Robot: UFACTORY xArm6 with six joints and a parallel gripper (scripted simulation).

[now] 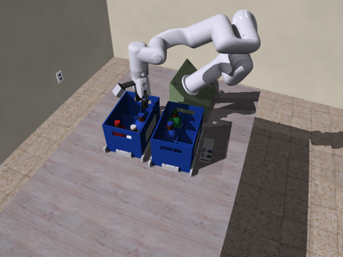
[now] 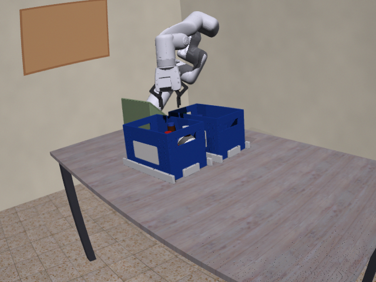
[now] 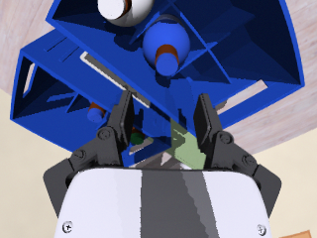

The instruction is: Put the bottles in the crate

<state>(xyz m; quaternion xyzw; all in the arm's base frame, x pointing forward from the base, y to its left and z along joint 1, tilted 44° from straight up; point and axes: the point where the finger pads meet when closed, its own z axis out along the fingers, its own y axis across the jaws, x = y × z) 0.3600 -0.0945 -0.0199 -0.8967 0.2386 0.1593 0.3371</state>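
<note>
- The left crate (image 1: 121,143) (image 2: 188,160) (image 3: 295,59) holds a red-capped bottle (image 1: 117,126) (image 2: 167,132), a white-capped bottle (image 1: 133,128) (image 2: 186,140) (image 3: 119,7) and a blue bottle (image 1: 140,121) (image 2: 171,126) (image 3: 165,47), the last one upright; the wrist view shows only the white and blue ones.
- The tool (image 1: 143,105) (image 2: 170,106) (image 3: 164,103) is fairly wide apart and grips nothing. The exterior view shows its fingertips above the crate rims; the wrist view shows the left crate's blue bottle ahead of them.
- Between the crates runs a narrow gap, so their facing walls leave little room side to side.
- The right crate (image 1: 171,157) (image 2: 234,133) (image 3: 50,124) holds a second blue bottle (image 1: 170,131) (image 3: 95,114) and a green bottle (image 1: 174,119) (image 3: 137,138), both upright; open compartments show on its right side from the top.
- The pick list (image 1: 208,149) lies on the desk (image 1: 116,199) (image 2: 242,206) right of that crate, legible only from the top: one green, two blue.
</note>
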